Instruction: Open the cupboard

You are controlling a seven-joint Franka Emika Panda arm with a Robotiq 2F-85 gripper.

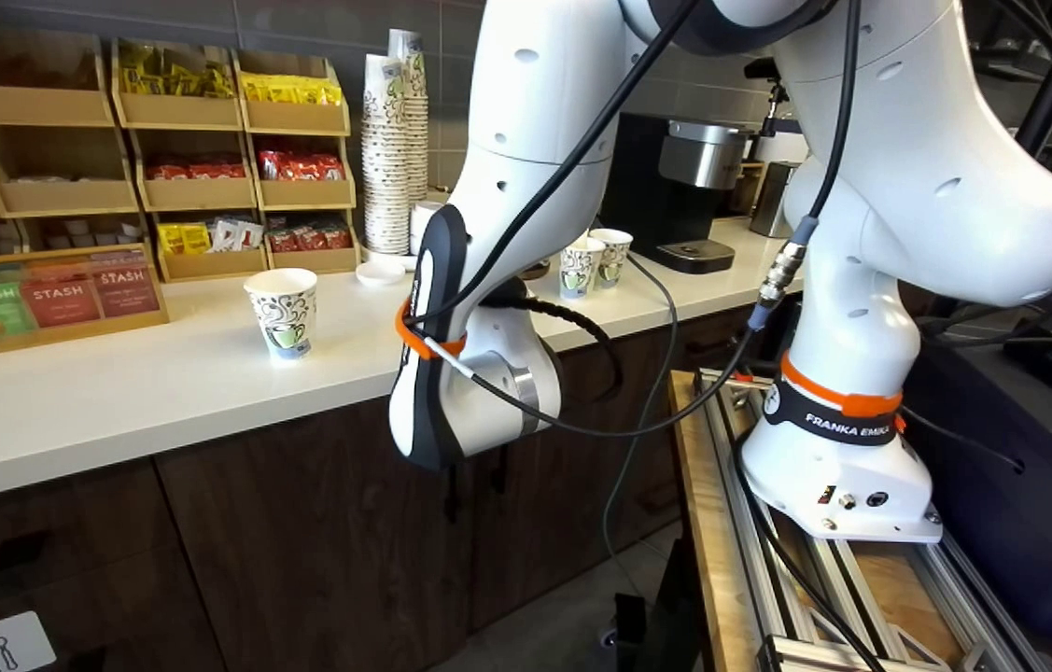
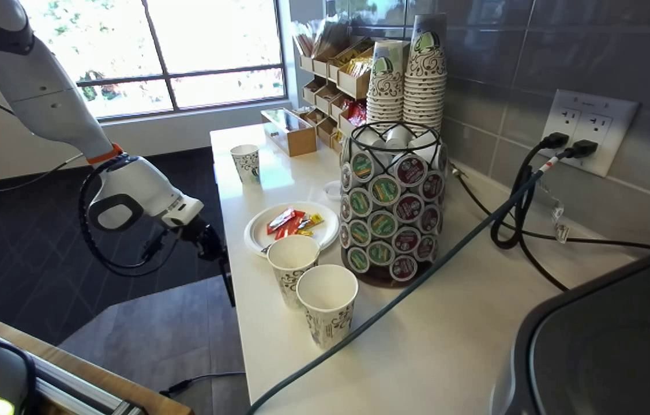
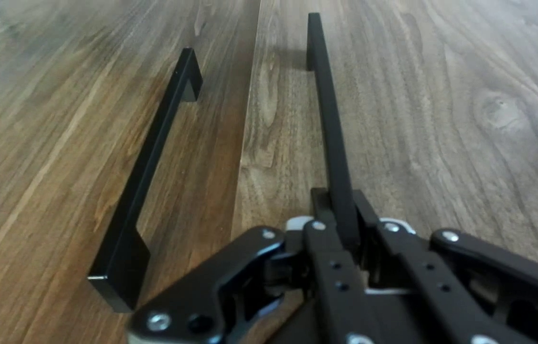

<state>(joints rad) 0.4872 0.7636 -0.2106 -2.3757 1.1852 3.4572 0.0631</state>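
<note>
Though unclear externally, gripper [image 3: 341, 199] around handle [image 3: 329, 114].

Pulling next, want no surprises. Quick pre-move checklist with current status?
1. Gripper on the handle: ok, fingers shut around it from both sides.
2. Grip firm enough to pull: cannot tell.
3. Neighbouring handle free of the gripper: ok, visibly apart.
4. Hanging cable clear of the cabinet fronts: not ok, it drops in front of them.
5. Cupboard door can swing past the wooden stand: cannot tell.
</note>
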